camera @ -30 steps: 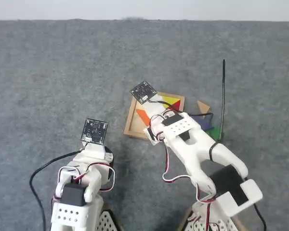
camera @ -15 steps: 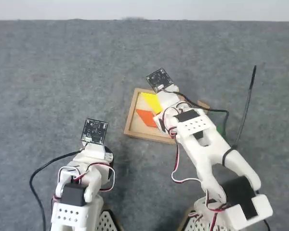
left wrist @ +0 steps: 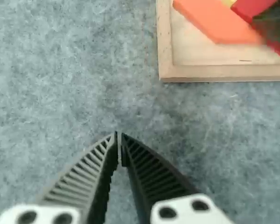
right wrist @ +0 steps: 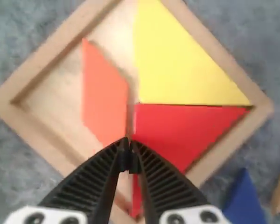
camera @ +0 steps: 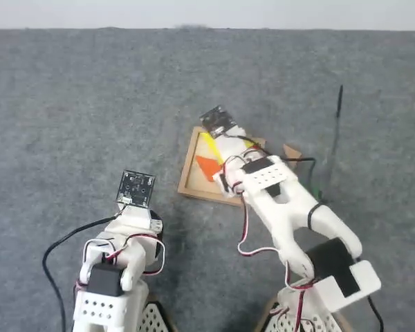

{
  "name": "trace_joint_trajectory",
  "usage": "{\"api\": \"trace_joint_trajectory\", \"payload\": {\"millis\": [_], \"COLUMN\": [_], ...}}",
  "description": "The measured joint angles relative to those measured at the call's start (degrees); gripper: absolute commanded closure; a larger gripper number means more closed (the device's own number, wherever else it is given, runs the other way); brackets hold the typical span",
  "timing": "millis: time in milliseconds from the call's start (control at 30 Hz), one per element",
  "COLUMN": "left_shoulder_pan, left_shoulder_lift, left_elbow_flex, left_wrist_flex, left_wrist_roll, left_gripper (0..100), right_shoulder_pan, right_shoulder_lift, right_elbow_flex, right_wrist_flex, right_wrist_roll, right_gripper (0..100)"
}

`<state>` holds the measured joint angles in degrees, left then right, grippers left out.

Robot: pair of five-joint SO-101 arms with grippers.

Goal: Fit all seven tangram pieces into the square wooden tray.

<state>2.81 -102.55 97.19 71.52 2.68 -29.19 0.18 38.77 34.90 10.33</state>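
Clearly, the right claw (right wrist: 129, 156) was shut, with its two black ribbed fingers pressed together and nothing between them. Its tip stood over the inside of the square wooden tray (right wrist: 42, 79), right above the seam where the orange parallelogram piece (right wrist: 102, 93) met the red triangle piece (right wrist: 186, 126). Whether the tip touched these pieces, I could not tell.

Beyond the tip, the big yellow triangle piece (right wrist: 177, 70) lay flat in the tray, edge to edge with the red one and just beside the orange one. On the other side of the orange piece, the bare wooden floor of the tray showed. Outside the tray, a blue piece (right wrist: 245, 200) lay on the grey carpet (left wrist: 60, 70), just beside the rim near the red triangle. A tan wooden piece (camera: 291, 152) also lay on the carpet beside the tray.

The left claw (left wrist: 119, 137) was also closed and held nothing. It hung over the carpet, apart from the tray, with one tray corner lying ahead of its tip.
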Motion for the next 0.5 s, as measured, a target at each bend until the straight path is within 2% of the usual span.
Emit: {"api": "trace_joint_trajectory", "payload": {"millis": [500], "left_shoulder_pan": [0.00], "left_shoulder_lift": [0.00], "left_elbow_flex": [0.00], "left_wrist_flex": [0.00], "left_wrist_roll": [0.00], "left_gripper": [99], "right_shoulder_pan": [-1.49], "right_shoulder_lift": [0.88], "right_elbow_flex": [-3.08], "right_wrist_flex": [0.00], "right_wrist_roll": [0.18], "right_gripper": [98.2]}}
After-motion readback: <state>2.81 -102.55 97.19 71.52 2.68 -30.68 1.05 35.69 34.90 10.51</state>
